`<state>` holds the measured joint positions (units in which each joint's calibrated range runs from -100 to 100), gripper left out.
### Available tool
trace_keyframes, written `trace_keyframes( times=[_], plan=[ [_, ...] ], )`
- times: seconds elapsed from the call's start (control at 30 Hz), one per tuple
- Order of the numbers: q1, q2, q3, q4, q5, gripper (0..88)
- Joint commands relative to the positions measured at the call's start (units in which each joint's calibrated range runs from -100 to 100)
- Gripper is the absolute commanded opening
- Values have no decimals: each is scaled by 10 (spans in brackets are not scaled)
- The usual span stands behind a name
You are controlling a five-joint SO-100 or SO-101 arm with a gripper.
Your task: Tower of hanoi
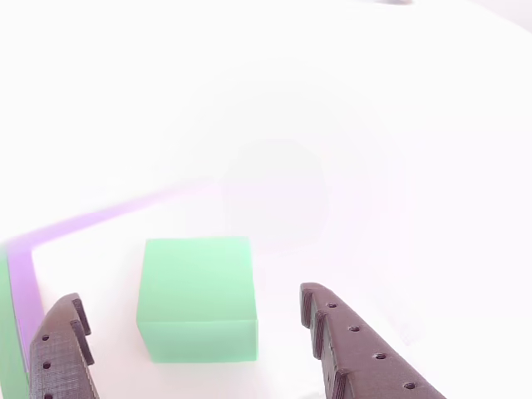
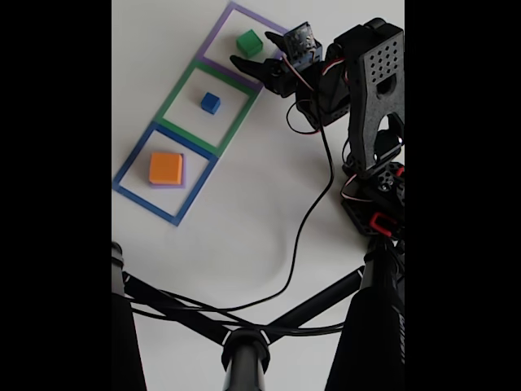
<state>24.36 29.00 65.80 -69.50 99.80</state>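
**Lining up on the green cube**

From the camera riding on the arm, I see the end effector (image 1: pixel 195 320) spread wide and holding nothing. Its two dark fingers enter from 7 and 5 o'clock, with the green cube (image 1: pixel 198 299) sitting between them but touching neither. I judge the wide gap is there so the fingers can slide past the cube's sides before closing.

In the fixed view, the end effector (image 2: pixel 252 67) reaches toward 10 o'clock from the arm's base. The green cube (image 2: pixel 249 42) rests on the white desk (image 2: pixel 269 212) inside the purple outline (image 2: pixel 213 37). Further toward 7 o'clock, the blue cube (image 2: pixel 211 102) sits in the green outline (image 2: pixel 177 96). Beyond it, the orange cube (image 2: pixel 166 168) lies stacked on the purple cube (image 2: pixel 183 171) within the blue outline (image 2: pixel 130 167).
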Motion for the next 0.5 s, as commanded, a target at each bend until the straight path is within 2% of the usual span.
trace_keyframes(
  times=[0.0, 0.47],
  plan=[
    [-2, 0, -13, -13, 2, 245],
    [-8, 9, -23, -9, 2, 111]
  ],
)
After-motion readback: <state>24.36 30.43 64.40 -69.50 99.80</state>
